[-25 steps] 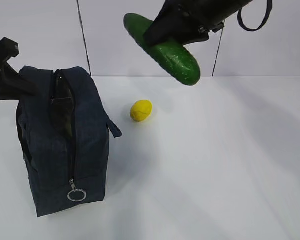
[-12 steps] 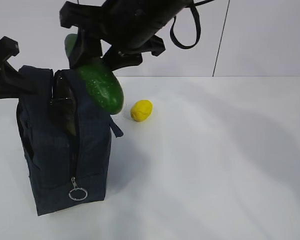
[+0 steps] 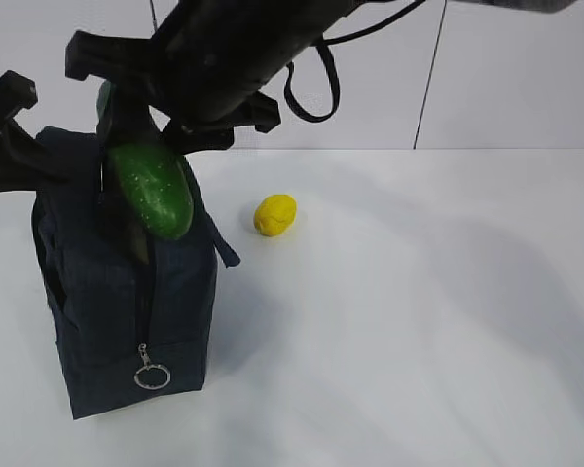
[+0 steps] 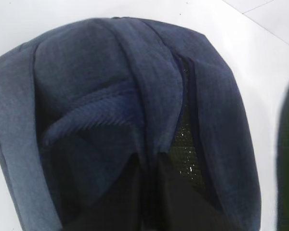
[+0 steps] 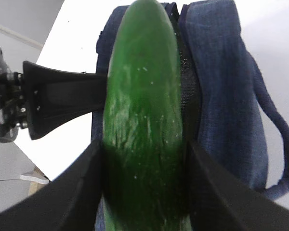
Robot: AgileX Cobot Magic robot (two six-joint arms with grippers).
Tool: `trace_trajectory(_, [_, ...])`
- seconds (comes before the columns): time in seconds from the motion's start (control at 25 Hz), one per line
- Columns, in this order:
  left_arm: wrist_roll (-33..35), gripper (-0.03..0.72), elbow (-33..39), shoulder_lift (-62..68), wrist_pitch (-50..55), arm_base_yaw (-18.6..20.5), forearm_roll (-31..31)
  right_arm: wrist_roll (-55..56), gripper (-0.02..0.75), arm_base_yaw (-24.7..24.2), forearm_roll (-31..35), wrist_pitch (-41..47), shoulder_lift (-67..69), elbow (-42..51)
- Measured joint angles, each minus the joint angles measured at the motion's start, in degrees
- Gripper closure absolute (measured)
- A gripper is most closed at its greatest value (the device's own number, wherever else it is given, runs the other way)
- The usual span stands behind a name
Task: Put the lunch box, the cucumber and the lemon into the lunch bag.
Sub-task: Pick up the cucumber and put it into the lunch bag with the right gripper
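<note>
The right gripper [image 5: 143, 159], jaws pinching the cucumber [image 3: 154, 188], is hovering over the lunch bag [image 3: 127, 292]; best aiming its tip into the slot while the left jaws, pressed together, are holding the bag's rim.

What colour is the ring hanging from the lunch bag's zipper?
Silver; the ring shows best in the exterior view, low on the navy lunch bag.

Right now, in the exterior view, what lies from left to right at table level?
Left gripper → lunch bag → lemon. The cucumber overlaps the bag, so I leave it out.
</note>
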Motion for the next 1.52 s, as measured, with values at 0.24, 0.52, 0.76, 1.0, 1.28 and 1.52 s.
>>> trace_trajectory(0.24, [0.00,0.667,0.00,0.00,-0.04,0.00,0.00,0.25,0.340,1.28,-0.37,-3.09,2.85,0.00])
trace_trajectory(0.52, [0.00,0.667,0.00,0.00,-0.13,0.00,0.00,0.25,0.340,1.56,-0.37,-4.14,5.30,0.00])
trace_trajectory(0.76, [0.00,0.667,0.00,0.00,-0.13,0.00,0.00,0.25,0.340,1.68,-0.45,-4.23,5.54,0.00])
trace_trajectory(1.0, [0.00,0.667,0.00,0.00,-0.13,0.00,0.00,-0.15,0.340,1.68,-0.45,-4.03,5.54,0.00])
trace_trajectory(1.28, [0.00,0.667,0.00,0.00,-0.13,0.00,-0.35,-4.72,0.274,1.68,-0.45,-4.03,5.54,0.00])
trace_trajectory(1.52, [0.00,0.667,0.00,-0.97,0.74,0.00,-0.47,-5.74,0.210,1.68,-0.26,-4.03,5.67,0.00])
